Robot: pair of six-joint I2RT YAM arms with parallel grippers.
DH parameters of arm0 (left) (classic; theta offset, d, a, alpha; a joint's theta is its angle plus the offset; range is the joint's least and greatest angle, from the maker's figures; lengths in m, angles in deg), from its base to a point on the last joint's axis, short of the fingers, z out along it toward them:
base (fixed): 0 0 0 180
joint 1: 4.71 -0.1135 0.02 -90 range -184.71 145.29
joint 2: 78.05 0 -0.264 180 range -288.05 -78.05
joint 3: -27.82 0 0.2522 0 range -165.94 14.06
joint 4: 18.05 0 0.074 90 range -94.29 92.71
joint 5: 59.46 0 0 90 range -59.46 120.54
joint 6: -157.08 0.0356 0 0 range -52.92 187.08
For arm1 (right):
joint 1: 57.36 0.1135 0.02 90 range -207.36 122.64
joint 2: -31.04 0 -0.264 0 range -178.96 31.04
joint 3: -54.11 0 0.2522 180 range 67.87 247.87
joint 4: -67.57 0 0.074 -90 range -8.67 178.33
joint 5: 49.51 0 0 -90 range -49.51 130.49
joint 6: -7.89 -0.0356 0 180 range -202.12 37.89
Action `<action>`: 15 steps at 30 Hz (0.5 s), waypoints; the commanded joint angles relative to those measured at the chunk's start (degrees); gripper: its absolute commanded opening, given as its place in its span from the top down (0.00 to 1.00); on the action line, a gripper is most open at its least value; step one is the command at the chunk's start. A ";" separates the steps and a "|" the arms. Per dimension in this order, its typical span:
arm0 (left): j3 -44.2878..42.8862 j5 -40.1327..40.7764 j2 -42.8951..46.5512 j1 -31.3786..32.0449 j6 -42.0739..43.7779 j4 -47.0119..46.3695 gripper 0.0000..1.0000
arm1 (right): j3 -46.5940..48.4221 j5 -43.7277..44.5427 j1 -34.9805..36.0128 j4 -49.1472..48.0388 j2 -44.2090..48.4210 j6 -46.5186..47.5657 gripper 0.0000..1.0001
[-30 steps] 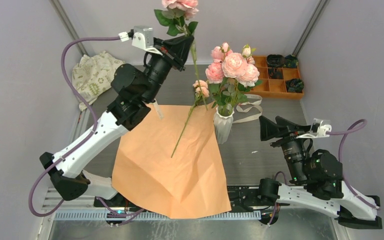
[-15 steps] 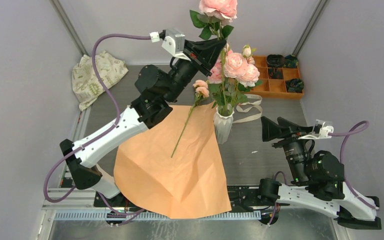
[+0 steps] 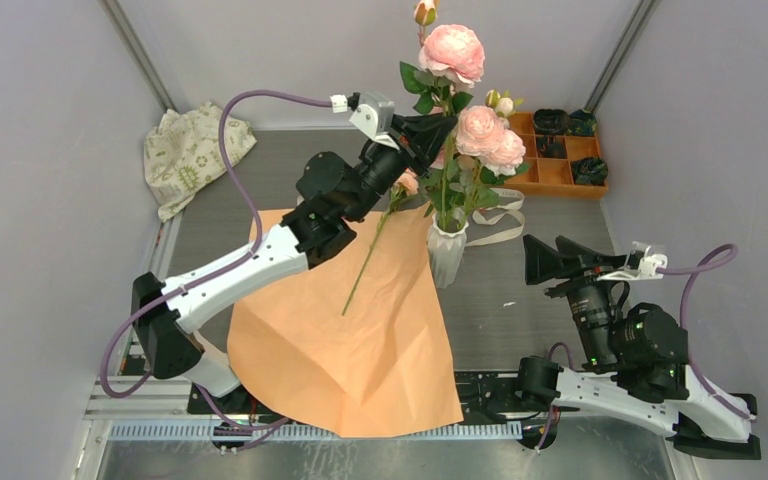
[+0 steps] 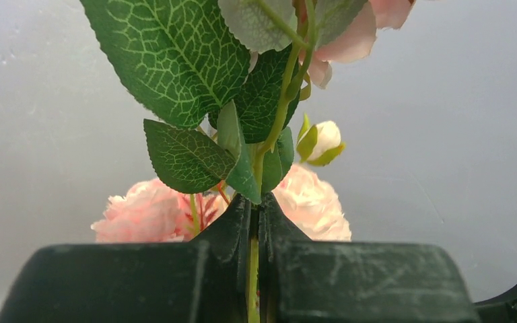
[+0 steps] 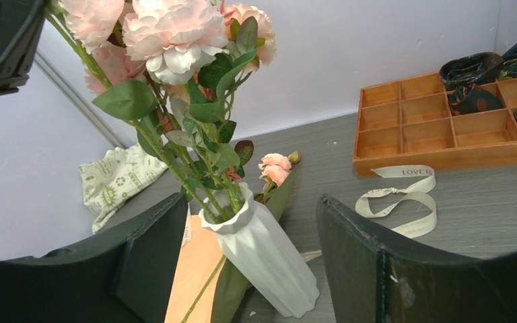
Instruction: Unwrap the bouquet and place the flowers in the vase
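top view, left gripper (image 3: 434, 128): pinched shut on the thin stem of the held rose (image 3: 451, 52), gripping below the leaves so the bloom stands upright and the lower stem hangs toward the vase (image 3: 448, 252).
top view, flowers (image 3: 480, 140): several pink blooms already stand in the vase; one loose stem (image 3: 368, 262) lies across the opened paper (image 3: 350, 340), probably the next to go in.
top view, right gripper (image 3: 552, 258): spread and empty, parked just right of the vase, perhaps ready to steady it.
left wrist, jaws: pressed tight on the green stem, with leaves just above them and the vase blooms behind.
right wrist, fingers (image 5: 377, 269): wide apart with nothing between them; the vase stands upright beyond, just beside the paper's edge, with ribbon (image 5: 404, 202) and tray (image 5: 437, 121) behind.
change, left arm: since a second ago it has swung right, carrying the held rose from left of the vase to above it.
change, rest: right gripper, loose stem and paper have not moved.
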 commanded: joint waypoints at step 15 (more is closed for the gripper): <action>16.47 5.00 3.89 2.29 -4.01 -8.57 0.82 | -0.53 -0.17 0.29 -1.54 -1.42 -1.30 0.25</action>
